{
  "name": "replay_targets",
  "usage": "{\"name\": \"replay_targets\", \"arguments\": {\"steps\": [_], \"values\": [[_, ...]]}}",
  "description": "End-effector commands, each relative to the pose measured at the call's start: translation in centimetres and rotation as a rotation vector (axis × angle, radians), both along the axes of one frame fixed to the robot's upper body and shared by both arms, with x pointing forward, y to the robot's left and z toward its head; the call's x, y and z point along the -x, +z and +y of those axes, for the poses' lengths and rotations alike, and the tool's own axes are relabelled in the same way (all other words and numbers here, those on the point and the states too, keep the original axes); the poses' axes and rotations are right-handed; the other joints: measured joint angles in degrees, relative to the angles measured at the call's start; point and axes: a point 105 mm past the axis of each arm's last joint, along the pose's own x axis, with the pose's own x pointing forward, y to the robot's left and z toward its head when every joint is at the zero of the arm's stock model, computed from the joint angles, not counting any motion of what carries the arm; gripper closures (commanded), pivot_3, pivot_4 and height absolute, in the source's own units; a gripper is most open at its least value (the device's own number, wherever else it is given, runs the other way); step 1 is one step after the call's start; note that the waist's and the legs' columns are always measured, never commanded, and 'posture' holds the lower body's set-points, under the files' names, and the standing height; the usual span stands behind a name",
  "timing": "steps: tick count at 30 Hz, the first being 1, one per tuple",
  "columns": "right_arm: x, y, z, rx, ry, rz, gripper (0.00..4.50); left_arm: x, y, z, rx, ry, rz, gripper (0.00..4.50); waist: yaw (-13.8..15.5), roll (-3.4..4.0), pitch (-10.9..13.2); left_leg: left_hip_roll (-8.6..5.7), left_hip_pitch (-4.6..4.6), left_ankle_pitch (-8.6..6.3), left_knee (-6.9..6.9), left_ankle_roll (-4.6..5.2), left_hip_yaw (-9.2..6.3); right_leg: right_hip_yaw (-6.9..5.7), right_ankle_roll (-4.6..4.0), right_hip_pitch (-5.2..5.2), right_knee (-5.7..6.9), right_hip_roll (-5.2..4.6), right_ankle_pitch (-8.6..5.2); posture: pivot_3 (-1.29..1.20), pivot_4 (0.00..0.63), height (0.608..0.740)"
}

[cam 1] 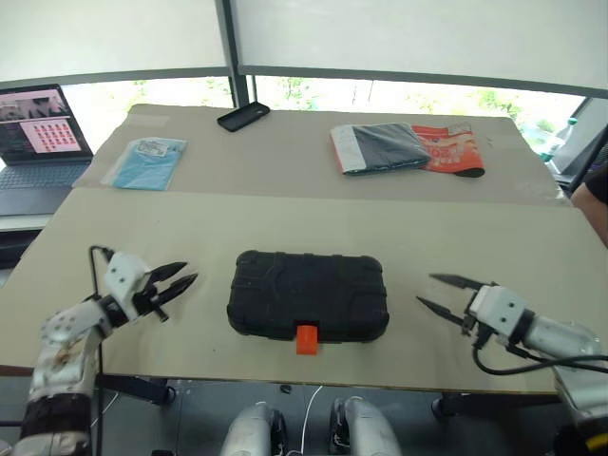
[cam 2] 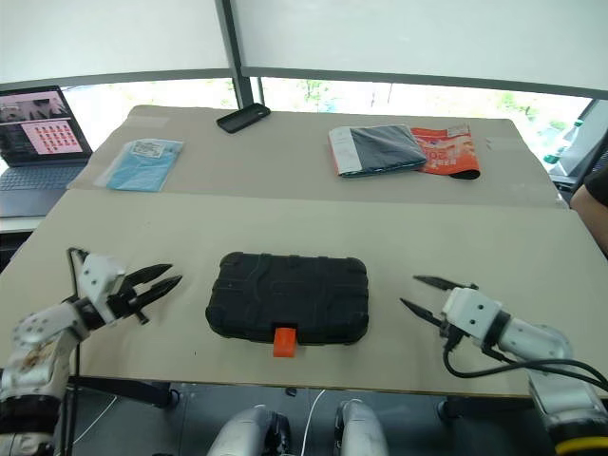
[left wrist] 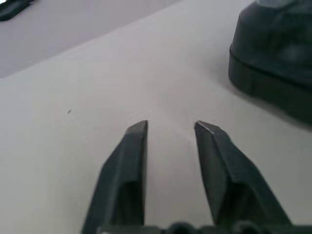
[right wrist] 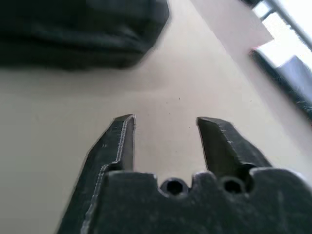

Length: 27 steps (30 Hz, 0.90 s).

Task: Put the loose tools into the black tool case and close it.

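Closed black tool case at near edge of table, lid down, ribbed moulded top, small orange latch facing front. Left gripper and right gripper flanking it, well apart, jaws parted, holding nothing.

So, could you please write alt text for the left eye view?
A closed black tool case with an orange latch lies on a beige table, between the open left gripper and open right gripper, neither touching it. Behind lie a phone and packets.
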Motion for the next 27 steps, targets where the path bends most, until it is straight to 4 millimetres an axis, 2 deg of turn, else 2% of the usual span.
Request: {"name": "replay_targets", "arguments": {"steps": [1, 2, 4, 7, 9, 10, 13, 17, 21, 27], "values": [[3.5, 0.4, 3.9, -0.158, 0.153, 0.199, 3.44, -2.2, 1.4, -2.8, -0.041, -0.119, 0.003, 4.3, 0.12, -0.04, 0.01, 0.0, -0.02, 0.0, -0.01, 0.0, -0.01, -0.01, 0.0, 0.01, 0.0, 0.01, 0.0, 0.0, 0.15, 0.74], [4.4, -0.1, 4.5, -0.146, 0.187, 0.239, 3.87, -3.0, 1.8, -3.0, -0.05, -0.122, 0.001, 4.5, 0.23, -0.06, 0.02, 0.0, -0.02, -0.01, 0.0, 0.01, -0.01, -0.02, 0.01, 0.02, -0.03, 0.04, 0.0, 0.0, 0.15, 0.74], [5.9, -1.0, 5.5, -0.111, 0.238, 0.303, 4.44, -4.5, 2.2, -3.4, -0.061, -0.108, -0.001, 4.5, -0.07, -0.1, 0.03, -0.01, -0.01, -0.03, 0.01, 0.05, -0.01, -0.04, 0.04, 0.06, -0.05, 0.07, 0.02, 0.0, 0.15, 0.74], [6.7, -1.4, 6.8, -0.103, 0.267, 0.355, 4.49, -5.4, 1.3, -4.2, -0.111, -0.149, 0.05, 4.5, -0.76, -0.15, 0.06, -0.04, 0.04, -0.26, 0.02, 0.45, 0.01, 0.04, 0.14, 0.07, -0.07, 0.08, 0.07, 0.0, 0.15, 0.74], [6.7, -2.2, 7.7, -0.078, 0.28, 0.389, 4.49, -5.5, -0.2, -4.9, -0.181, -0.211, 0.126, 4.5, -0.85, -0.18, 0.07, -0.05, 0.05, -0.26, 0.05, 0.45, 0.03, 0.05, 0.19, 0.05, -0.06, 0.1, 0.11, 0.0, 0.15, 0.74], [6.2, -2.4, 8.2, -0.063, 0.279, 0.374, 4.49, -5.4, -0.5, -5.3, -0.214, -0.247, 0.131, 4.5, -0.84, -0.23, 0.07, -0.05, 0.06, -0.25, 0.06, 0.44, 0.02, 0.04, 0.19, 0.04, -0.05, 0.13, 0.11, 0.0, 0.15, 0.74], [3.7, -2.4, 9.5, -0.099, 0.218, 0.317, 4.49, -6.0, -0.3, -6.1, -0.171, -0.27, 0.135, 4.5, -0.62, -0.37, 0.09, -0.03, -0.24, -0.19, 0.17, 0.34, -0.01, 0.02, 0.18, -0.34, 0.08, 0.24, 0.11, 0.0, 0.15, 0.74], [1.5, -3.4, 9.8, -0.014, 0.187, 0.237, 4.49, -5.4, -0.9, -6.7, -0.146, -0.322, 0.125, 4.5, -0.52, -0.38, 0.09, -0.04, -0.59, 0.0, 0.45, 0.07, -0.06, -0.05, 0.1, -0.55, 0.2, 0.33, 0.14, 0.0, 0.15, 0.74], [-2.5, -2.7, 9.2, -0.042, 0.06, 0.139, 4.49, -4.7, -1.7, -6.0, -0.102, -0.289, 0.125, 4.5, -1.36, -0.39, 0.09, -0.07, -0.66, -0.08, 0.66, 0.21, 0.01, 0.01, 0.25, -0.52, 0.15, 0.33, 0.23, 0.0, 0.15, 0.74], [-5.6, -2.2, 9.2, -0.044, 0.021, 0.058, 4.49, -3.2, -0.2, -4.2, 0.099, -0.195, 0.116, 4.5, -1.96, -0.4, 0.09, -0.06, -0.7, -0.1, 0.97, 0.33, 0.01, 0.08, 0.45, -0.49, 0.17, 0.02, 0.47, 0.0, 0.15, 0.74]]}}
